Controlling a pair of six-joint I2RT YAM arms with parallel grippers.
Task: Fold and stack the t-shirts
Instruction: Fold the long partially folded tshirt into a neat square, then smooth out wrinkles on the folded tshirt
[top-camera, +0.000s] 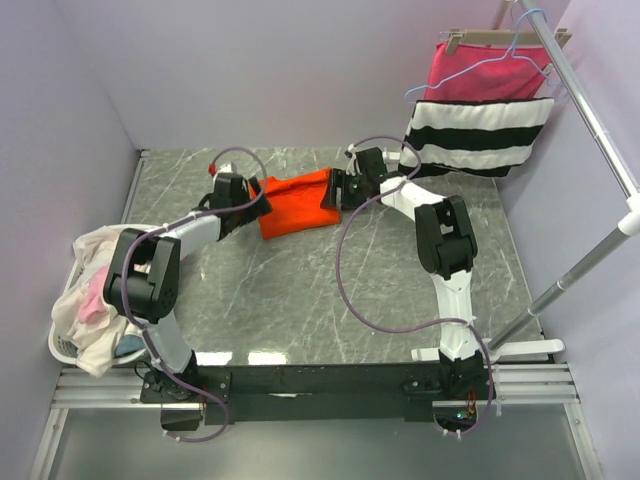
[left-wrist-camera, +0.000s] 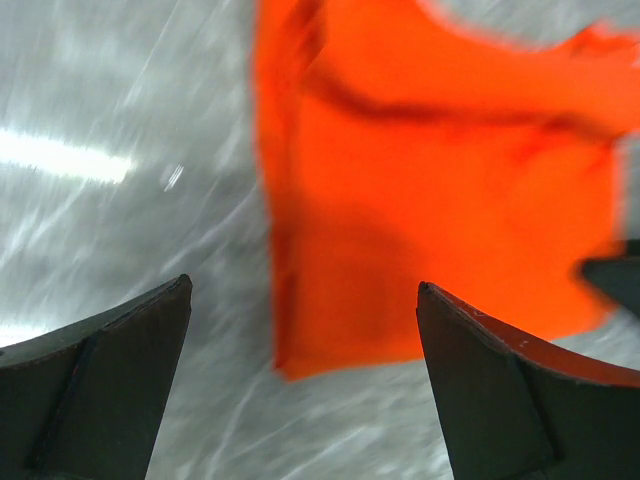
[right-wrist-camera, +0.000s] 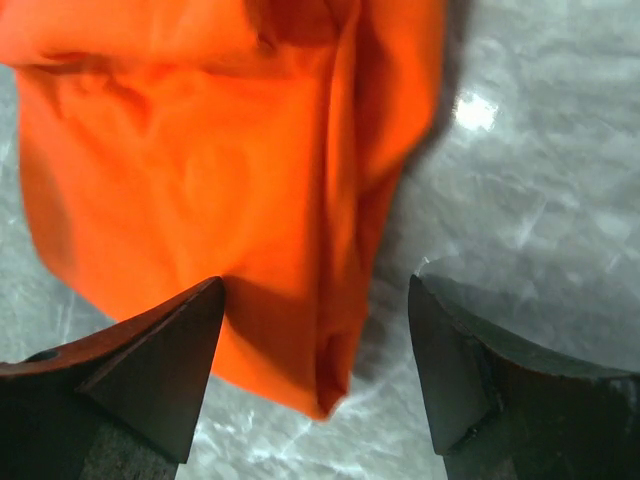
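The orange-red t-shirt (top-camera: 296, 203) lies partly folded on the grey marble table at the back middle. My left gripper (top-camera: 252, 197) is open at its left edge; in the left wrist view the shirt (left-wrist-camera: 430, 190) lies just beyond the spread fingers (left-wrist-camera: 130, 350), its corner between them. My right gripper (top-camera: 338, 190) is open at the shirt's right edge; in the right wrist view a folded corner of the shirt (right-wrist-camera: 230, 180) lies between the fingers (right-wrist-camera: 160, 350), not pinched. Cream-white and pale pink shirts (top-camera: 92, 290) lie heaped in a basket at the left.
A white laundry basket (top-camera: 62, 348) stands at the table's left edge. A pink cloth with black and white stripes (top-camera: 478, 130) hangs on a rack (top-camera: 590, 110) at the back right, above the table's far right corner.
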